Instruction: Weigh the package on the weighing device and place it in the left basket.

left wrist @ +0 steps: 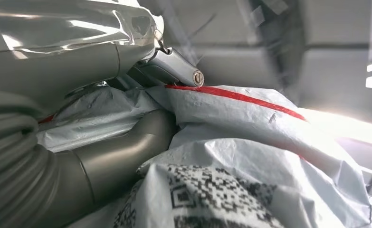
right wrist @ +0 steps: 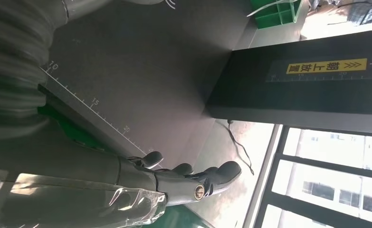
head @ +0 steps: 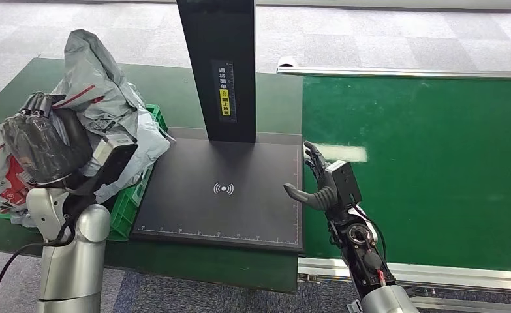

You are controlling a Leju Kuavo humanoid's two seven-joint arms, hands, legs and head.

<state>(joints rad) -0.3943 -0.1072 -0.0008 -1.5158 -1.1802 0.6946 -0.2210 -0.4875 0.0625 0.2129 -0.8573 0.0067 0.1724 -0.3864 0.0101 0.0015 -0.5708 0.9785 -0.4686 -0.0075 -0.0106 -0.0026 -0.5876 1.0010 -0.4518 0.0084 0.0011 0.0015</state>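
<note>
**Package held over the left basket, scale platform bare**

The left hand [head: 40, 140] grips a crumpled grey plastic mailer package [head: 102, 91] with a red stripe, holding it above the green plastic basket [head: 127, 207] at the left side of the dark green counter [head: 174, 85]. In the left wrist view the grey film and a printed code label press against the thumb. Beside the basket lies the flat black weighing device [head: 223, 195] with its upright black post [head: 220, 72]. The right hand [head: 321, 179] hangs open, fingers spread, just at the platform's right edge, beside the green conveyor belt [head: 429, 163].
</note>
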